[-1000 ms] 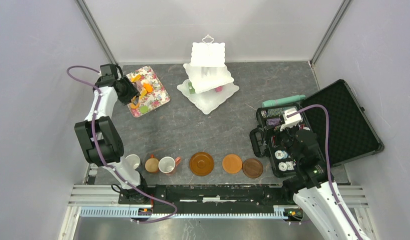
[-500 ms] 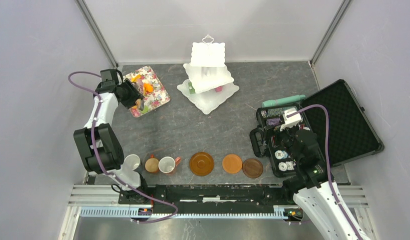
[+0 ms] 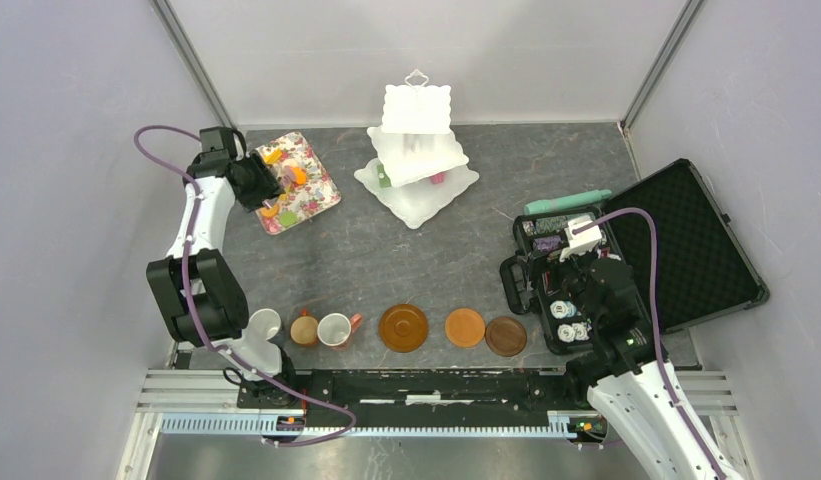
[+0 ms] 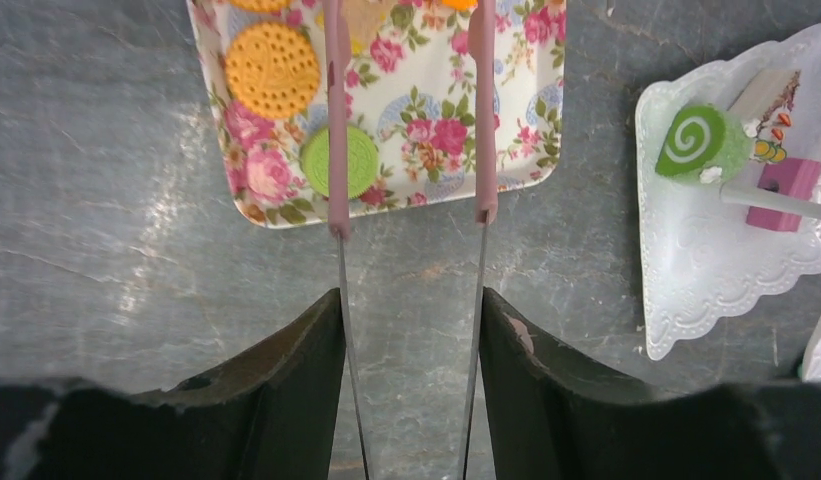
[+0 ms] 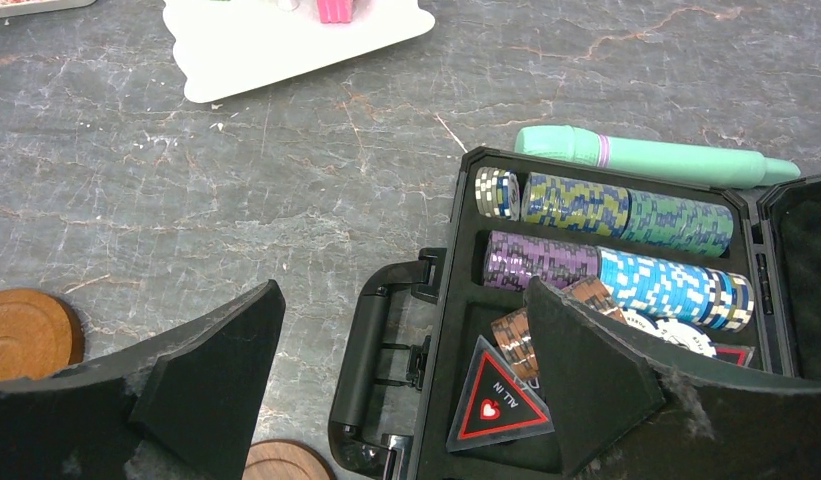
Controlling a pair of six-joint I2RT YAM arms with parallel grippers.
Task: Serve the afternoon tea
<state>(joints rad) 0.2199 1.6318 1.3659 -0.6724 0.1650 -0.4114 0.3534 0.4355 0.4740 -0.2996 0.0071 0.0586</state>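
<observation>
My left gripper (image 4: pixel 411 296) is shut on thin metal tongs (image 4: pixel 339 215) with pink tips. The tips stand apart over the floral tray (image 4: pixel 426 130), with nothing between them. The left tong arm passes above a green round toy cake (image 4: pixel 358 160), next to a yellow biscuit (image 4: pixel 272 68). The white stand (image 3: pixel 416 150) holds a green swirl cake (image 4: pixel 698 143) and a pink cake (image 4: pixel 786 180) on its lowest tier. Three mugs (image 3: pixel 304 328) and three saucers (image 3: pixel 465 327) line the near edge. My right gripper (image 5: pixel 404 290) hangs open over the case handle.
The open black case of poker chips (image 5: pixel 606 300) lies at the right, with a teal cylinder (image 5: pixel 651 158) along its far side. Grey walls close in the left, right and far sides. The arms' rail runs along the near edge.
My left gripper with the tongs moved a little further over the floral tray, then drew back slightly to the left. The right arm has not moved.
</observation>
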